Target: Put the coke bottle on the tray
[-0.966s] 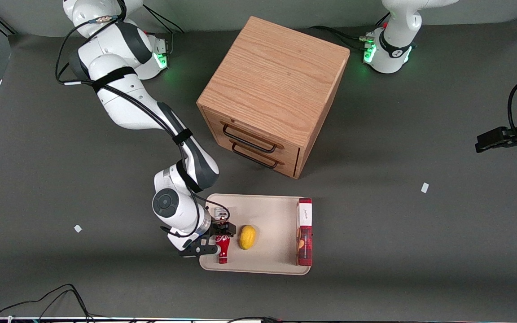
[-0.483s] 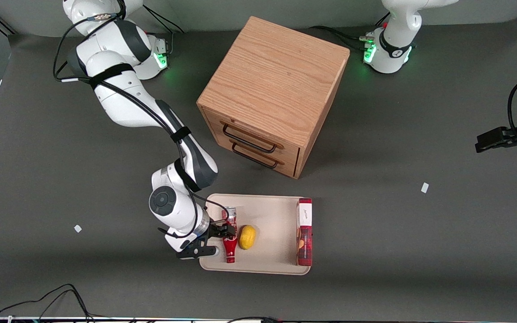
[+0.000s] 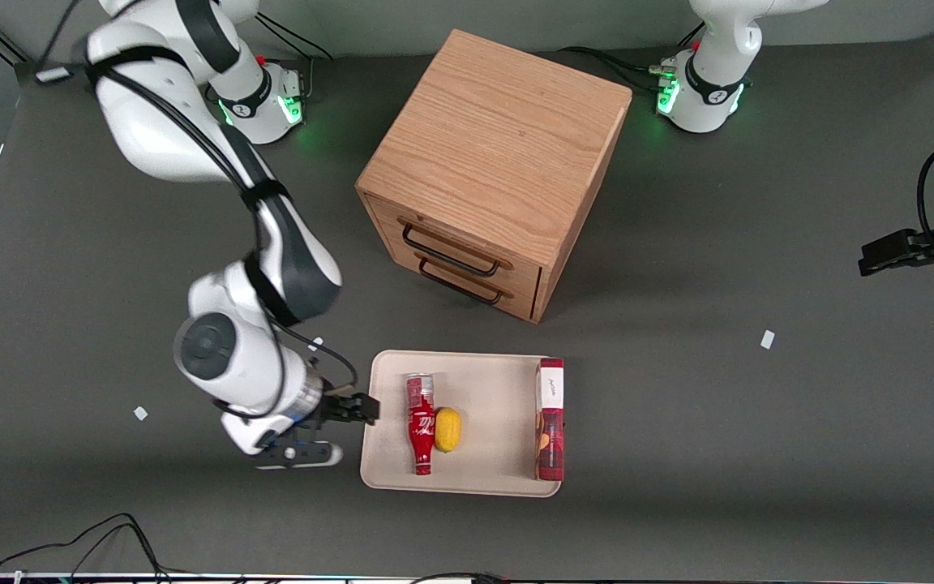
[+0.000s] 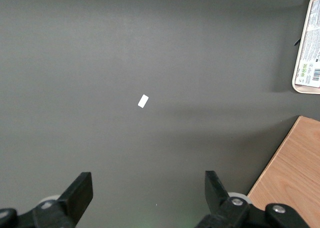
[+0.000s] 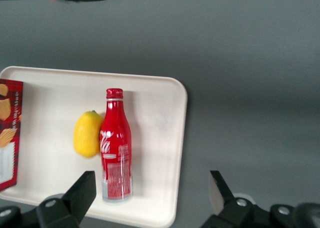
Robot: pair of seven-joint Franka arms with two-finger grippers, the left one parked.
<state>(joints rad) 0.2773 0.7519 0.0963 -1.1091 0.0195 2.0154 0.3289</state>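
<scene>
The coke bottle lies flat on the cream tray, its red cap toward the front camera, touching a yellow lemon. In the right wrist view the bottle and lemon rest on the tray. My right gripper is open and empty, just off the tray's edge toward the working arm's end of the table. Its fingers stand wide apart in the wrist view, and nothing is between them.
A red-and-white box lies along the tray's edge toward the parked arm. A wooden two-drawer cabinet stands farther from the front camera than the tray. Small white scraps lie on the table.
The gripper has drawn back off the tray toward the working arm's end. The bottle has shifted up against the lemon and lies still.
</scene>
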